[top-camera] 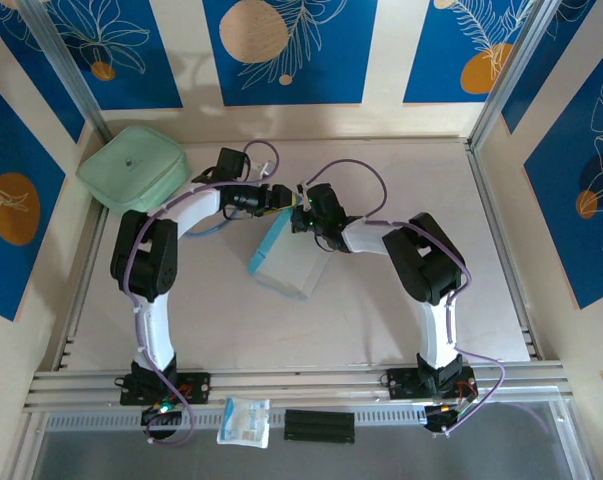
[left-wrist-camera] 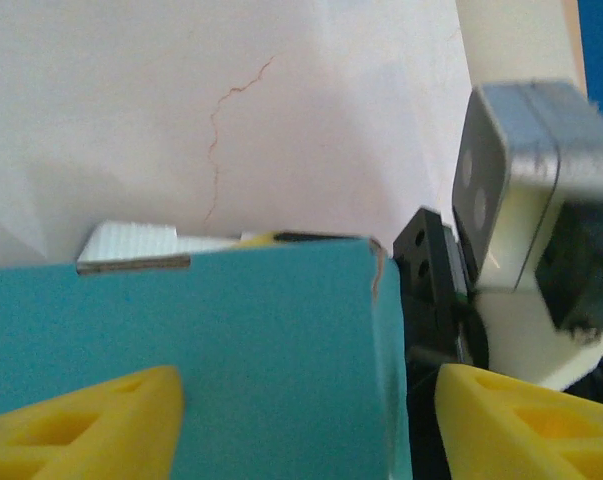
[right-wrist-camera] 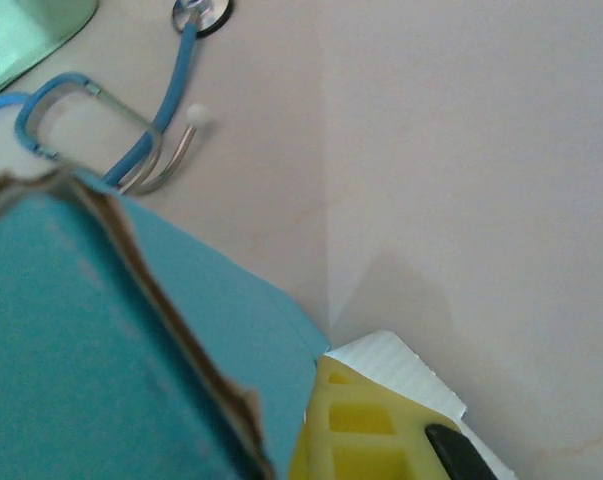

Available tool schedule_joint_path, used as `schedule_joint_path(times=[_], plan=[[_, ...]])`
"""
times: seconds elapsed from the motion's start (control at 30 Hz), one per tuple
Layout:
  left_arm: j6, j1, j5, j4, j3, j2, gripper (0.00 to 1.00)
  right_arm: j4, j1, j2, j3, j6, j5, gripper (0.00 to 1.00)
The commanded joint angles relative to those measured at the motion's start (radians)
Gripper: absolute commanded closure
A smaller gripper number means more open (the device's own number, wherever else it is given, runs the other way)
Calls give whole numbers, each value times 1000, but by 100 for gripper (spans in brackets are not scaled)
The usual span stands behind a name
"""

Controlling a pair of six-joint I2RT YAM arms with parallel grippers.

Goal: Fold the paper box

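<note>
Below the right claw [top-camera: 301, 220], which is clamping its top edge, the box [top-camera: 293, 265] is slanting toward lower left, left claw [top-camera: 283, 202] gaping alongside.

My table [top-camera: 401, 300] is a pale beige top with metal rails [top-camera: 301, 378] along its near edge. In the far left corner the pale green case [top-camera: 133, 165] lies flat. To its right, toward the middle, a blue-tubed stethoscope [right-wrist-camera: 171, 90] lies curled on the bare top. The paper box [top-camera: 286, 262] stands about mid-table; I cannot tell how much of it rests on the surface. Nearer than the rails, on the grey ledge [top-camera: 481, 445], lie a small clear-white packet [top-camera: 244, 422] and, just right of it, a black strip [top-camera: 319, 425].
</note>
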Motion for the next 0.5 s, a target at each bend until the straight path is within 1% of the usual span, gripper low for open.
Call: schedule_joint_path(times=[0.0, 0.17, 0.27, 0.4, 0.47], plan=[[9, 13, -29, -27, -20, -96, 27, -3, 18, -91, -56, -39, -31, 100], [-15, 35, -61, 1, -61, -214, 21, -12, 0, -180, -124, -65, -12, 100], [-33, 46, -83, 20, -90, -287, 19, -71, -13, -237, -139, -104, 25, 100], [-13, 58, -151, -1, -142, -395, 19, -284, -38, -348, -97, -206, 120, 100], [19, 62, -218, -43, -171, -454, 19, -442, -44, -418, -34, -323, 165, 100]])
